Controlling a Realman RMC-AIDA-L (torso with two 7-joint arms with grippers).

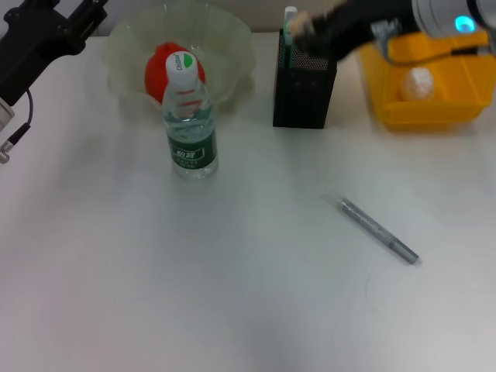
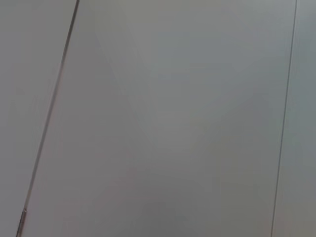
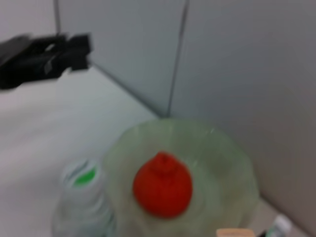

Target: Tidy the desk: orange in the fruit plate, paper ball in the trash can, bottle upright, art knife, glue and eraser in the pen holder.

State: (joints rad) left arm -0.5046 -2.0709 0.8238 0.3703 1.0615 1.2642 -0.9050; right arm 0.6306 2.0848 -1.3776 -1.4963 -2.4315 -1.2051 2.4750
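The orange (image 1: 164, 68) lies in the translucent fruit plate (image 1: 232, 46) at the back; both also show in the right wrist view, the orange (image 3: 163, 183) and the plate (image 3: 232, 168). The bottle (image 1: 188, 128) stands upright in front of the plate. The black mesh pen holder (image 1: 304, 85) holds the glue (image 1: 290, 17). My right gripper (image 1: 308, 27) hovers blurred over the holder's top, with a small beige thing (image 3: 234, 231) at its tip. The grey art knife (image 1: 378, 230) lies on the table at the front right. The paper ball (image 1: 418, 84) sits in the yellow trash can (image 1: 457, 108).
My left arm (image 1: 39, 39) is parked at the back left corner, and it also shows in the right wrist view (image 3: 44, 57). The left wrist view shows only a grey wall. White table surface stretches across the front.
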